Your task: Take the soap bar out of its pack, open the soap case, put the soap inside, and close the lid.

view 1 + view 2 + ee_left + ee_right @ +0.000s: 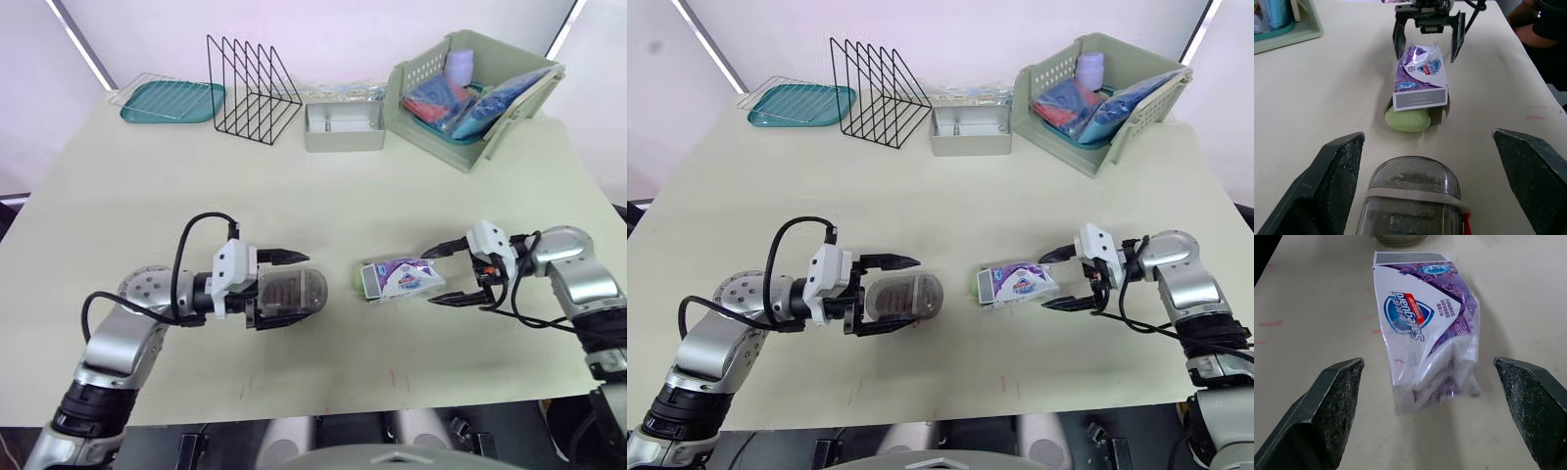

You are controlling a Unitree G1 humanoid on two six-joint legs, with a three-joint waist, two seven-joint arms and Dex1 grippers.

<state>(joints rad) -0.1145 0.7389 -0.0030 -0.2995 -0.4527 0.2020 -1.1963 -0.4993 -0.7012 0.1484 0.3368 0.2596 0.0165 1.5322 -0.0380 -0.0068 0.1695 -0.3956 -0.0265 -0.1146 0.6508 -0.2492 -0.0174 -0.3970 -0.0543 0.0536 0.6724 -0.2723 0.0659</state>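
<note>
Looking down at the desk (147, 176), we see the soap pack (407, 277) lying near the front, green soap (1406, 119) poking out of its open end. Our right jaws stand wide around the pack's other end. Our left jaws stand wide around the soap case (292, 294) near it.
</note>
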